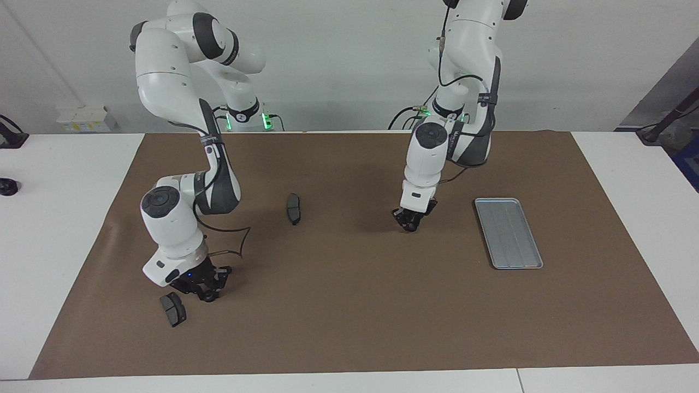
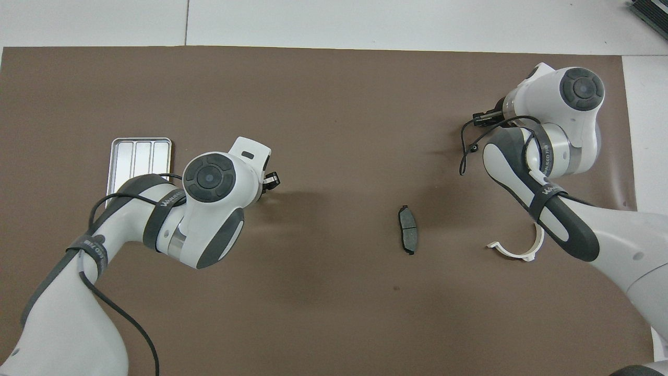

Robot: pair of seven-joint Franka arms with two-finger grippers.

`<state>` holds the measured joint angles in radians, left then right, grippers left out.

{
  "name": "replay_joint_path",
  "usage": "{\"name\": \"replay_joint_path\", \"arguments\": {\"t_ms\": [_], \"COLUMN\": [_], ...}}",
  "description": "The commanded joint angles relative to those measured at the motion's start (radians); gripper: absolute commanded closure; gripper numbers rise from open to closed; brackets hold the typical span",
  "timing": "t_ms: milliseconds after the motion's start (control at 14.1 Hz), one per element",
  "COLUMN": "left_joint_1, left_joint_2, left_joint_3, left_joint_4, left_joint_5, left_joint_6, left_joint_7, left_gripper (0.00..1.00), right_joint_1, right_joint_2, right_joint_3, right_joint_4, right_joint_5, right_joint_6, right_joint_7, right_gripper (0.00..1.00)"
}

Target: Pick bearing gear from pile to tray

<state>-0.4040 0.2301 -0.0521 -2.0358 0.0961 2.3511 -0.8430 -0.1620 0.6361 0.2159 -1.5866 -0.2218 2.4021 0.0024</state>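
Noting the risk first: we judge each small round part could roll from a shallow pinch on lifting. The right gripper [image 1: 203, 288], at the worktop's [image 1: 349, 322] 2 o'clock, is narrowed on a bearing gear [image 1: 209, 296]. A black pad [image 1: 172, 309] at its 2 o'clock could be nudged. The left gripper [image 1: 409, 221], mid-worktop, pinches a second gear [image 1: 408, 227]; the tray [image 1: 508, 233] lies empty at its 9 o'clock. Both forearms point steeply down.
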Motion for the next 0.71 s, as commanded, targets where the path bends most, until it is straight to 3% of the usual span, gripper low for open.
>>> {"name": "replay_joint_path", "arguments": {"t_ms": [0,354,636], "left_joint_1": [0.103,0.325,0.453], "left_joint_2": [-0.127,-0.161,-0.187], "left_joint_3": [-0.003,-0.003,-0.003], "left_joint_4": [-0.003,-0.017,-0.087], "left_joint_5": [0.008,-0.03,-0.049], "left_joint_6": [-0.117,-0.167,-0.151], "left_joint_7": [0.134,0.494,0.683], "left_gripper": [1.0,1.0,1.0], "right_joint_1": [-0.011,0.067,0.26], "right_joint_2": [-0.019,-0.062,-0.064], "right_joint_3": [0.017,0.101,0.114], "right_joint_4": [0.002,0.028,0.028], "right_joint_5": [-0.022,-0.011,-0.018], "right_joint_6": [-0.026,-0.038,0.035], "right_joint_7": [0.013,0.033,0.238], "right_gripper": [1.0,1.0,1.0]}}
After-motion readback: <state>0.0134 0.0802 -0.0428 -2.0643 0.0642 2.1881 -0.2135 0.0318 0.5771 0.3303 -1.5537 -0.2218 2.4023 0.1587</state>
